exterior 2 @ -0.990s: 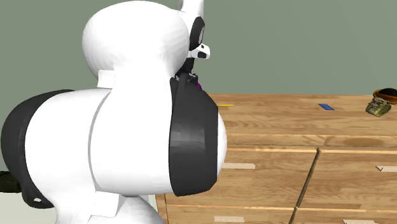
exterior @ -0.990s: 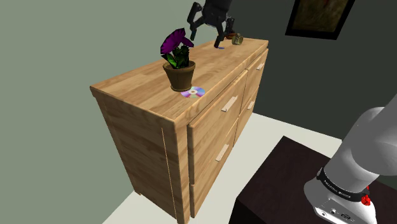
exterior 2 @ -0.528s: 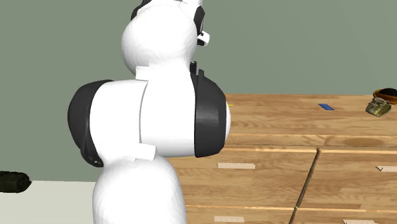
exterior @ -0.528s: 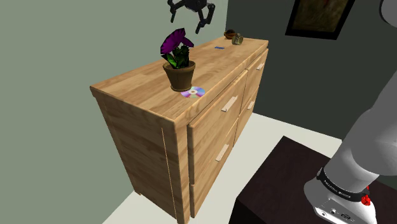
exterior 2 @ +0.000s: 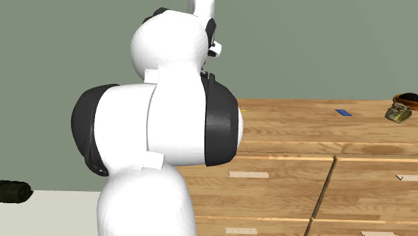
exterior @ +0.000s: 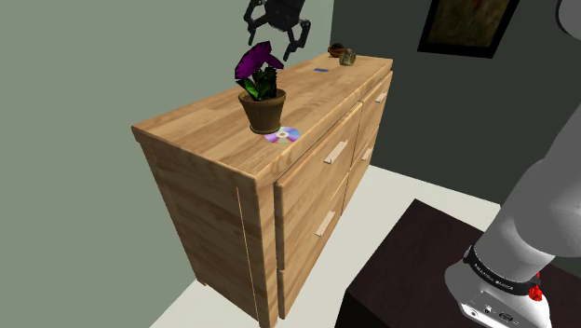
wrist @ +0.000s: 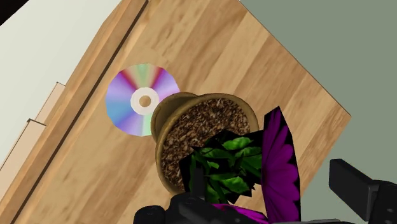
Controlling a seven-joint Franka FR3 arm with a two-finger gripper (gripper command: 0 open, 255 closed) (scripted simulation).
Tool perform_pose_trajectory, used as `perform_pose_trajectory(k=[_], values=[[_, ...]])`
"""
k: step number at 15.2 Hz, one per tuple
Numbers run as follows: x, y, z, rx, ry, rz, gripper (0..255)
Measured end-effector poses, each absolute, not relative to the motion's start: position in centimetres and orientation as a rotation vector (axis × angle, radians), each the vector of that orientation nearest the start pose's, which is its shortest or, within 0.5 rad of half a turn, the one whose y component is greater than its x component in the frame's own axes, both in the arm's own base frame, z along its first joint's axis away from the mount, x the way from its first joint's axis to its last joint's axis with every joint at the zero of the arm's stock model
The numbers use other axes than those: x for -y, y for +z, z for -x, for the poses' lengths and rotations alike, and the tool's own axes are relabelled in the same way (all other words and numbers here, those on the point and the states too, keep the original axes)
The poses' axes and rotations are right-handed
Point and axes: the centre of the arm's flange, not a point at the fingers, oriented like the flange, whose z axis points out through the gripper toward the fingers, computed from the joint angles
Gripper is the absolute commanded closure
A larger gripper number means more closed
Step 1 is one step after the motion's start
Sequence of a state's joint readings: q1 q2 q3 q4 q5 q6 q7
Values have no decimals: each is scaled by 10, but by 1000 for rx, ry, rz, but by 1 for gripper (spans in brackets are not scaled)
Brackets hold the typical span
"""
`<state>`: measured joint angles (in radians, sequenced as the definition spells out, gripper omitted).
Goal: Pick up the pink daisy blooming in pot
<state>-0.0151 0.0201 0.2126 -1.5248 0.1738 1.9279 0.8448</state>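
The potted daisy has magenta-purple petals [exterior: 256,61] and green leaves in a brown pot [exterior: 263,111], standing on the wooden dresser top [exterior: 200,130]. My gripper [exterior: 272,45] hangs open just above and slightly behind the bloom, touching nothing. In the wrist view the pot [wrist: 191,127] with its soil lies directly below, and the petals [wrist: 280,159] sit between the black fingers [wrist: 362,191]. The white and black arm [exterior 2: 161,127] covers the plant in the second exterior view.
A shiny CD [exterior: 282,135] lies against the pot's base, also seen as the disc [wrist: 143,100]. At the dresser's far end sit a dark bowl [exterior: 336,49], a small greenish object [exterior: 348,58] and a blue strip [exterior: 319,69]. A dark stand [exterior: 419,270] is at lower right.
The gripper travelled toward the shoulder view's left, arriving over the daisy, then dropped slightly closer to the bloom. Plant and CD stayed put.
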Motion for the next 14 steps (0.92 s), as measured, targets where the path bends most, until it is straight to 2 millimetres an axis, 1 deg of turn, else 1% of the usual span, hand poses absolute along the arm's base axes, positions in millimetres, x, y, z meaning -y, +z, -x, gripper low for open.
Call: perform_pose_trajectory(k=[1,11,14], values=[[-127,672,-578,-923,-344,2620,255],[-128,670,-577,-923,-346,2618,255],[-126,678,-578,-924,-341,2621,255]])
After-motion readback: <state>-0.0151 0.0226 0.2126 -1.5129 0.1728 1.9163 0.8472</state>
